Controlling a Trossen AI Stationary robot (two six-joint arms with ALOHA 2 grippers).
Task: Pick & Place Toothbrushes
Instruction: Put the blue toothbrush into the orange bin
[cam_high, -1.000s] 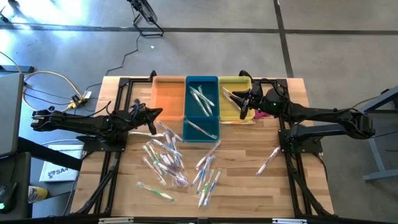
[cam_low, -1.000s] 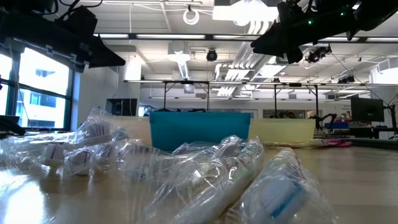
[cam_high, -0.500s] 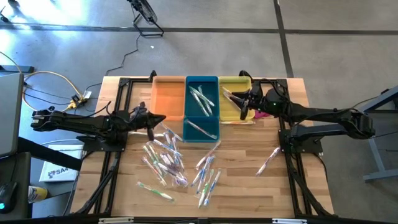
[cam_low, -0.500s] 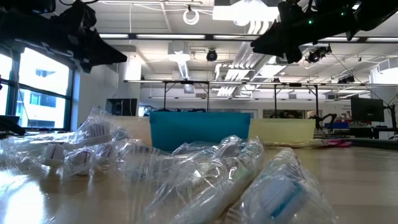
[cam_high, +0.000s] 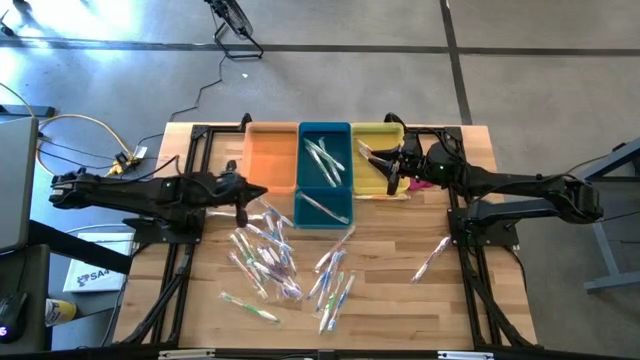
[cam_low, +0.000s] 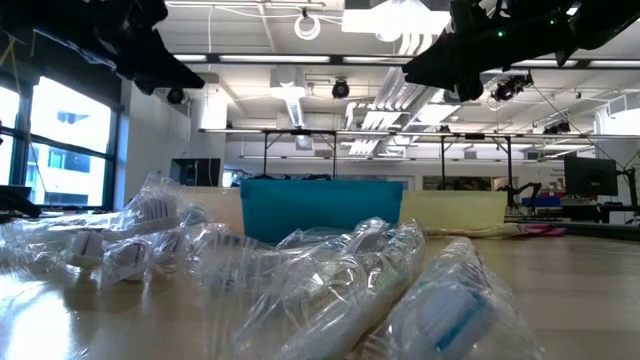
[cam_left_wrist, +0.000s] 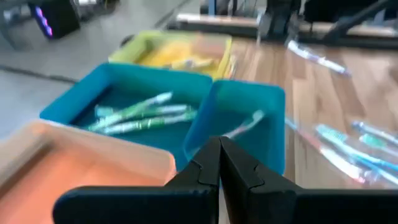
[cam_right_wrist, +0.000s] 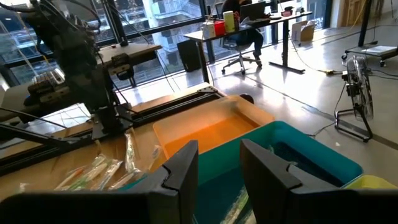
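Note:
Wrapped toothbrushes lie in loose heaps on the wooden table (cam_high: 265, 250) (cam_high: 333, 280), and one lies alone at the right (cam_high: 432, 258). More of them lie in the teal bin (cam_high: 325, 170) (cam_left_wrist: 134, 112) and in the yellow bin (cam_high: 378, 155). The orange bin (cam_high: 270, 155) shows nothing in it. My left gripper (cam_high: 258, 190) (cam_left_wrist: 219, 155) hangs shut above the table, just left of the teal bin's near half, with nothing between its fingers. My right gripper (cam_high: 392, 165) (cam_right_wrist: 217, 168) hovers open over the yellow bin, holding nothing.
The three bins stand side by side at the table's far middle. Something pink (cam_high: 403, 186) lies at the yellow bin's near edge, under my right arm. Black frame rails (cam_high: 180, 270) run along both table sides. Bare wood shows near the front right.
My left gripper has moved a little at the same height above the table and tipped from pointing down toward level, with a slight roll, and has stayed shut. My right gripper has kept still over the yellow bin. No toothbrush has moved.

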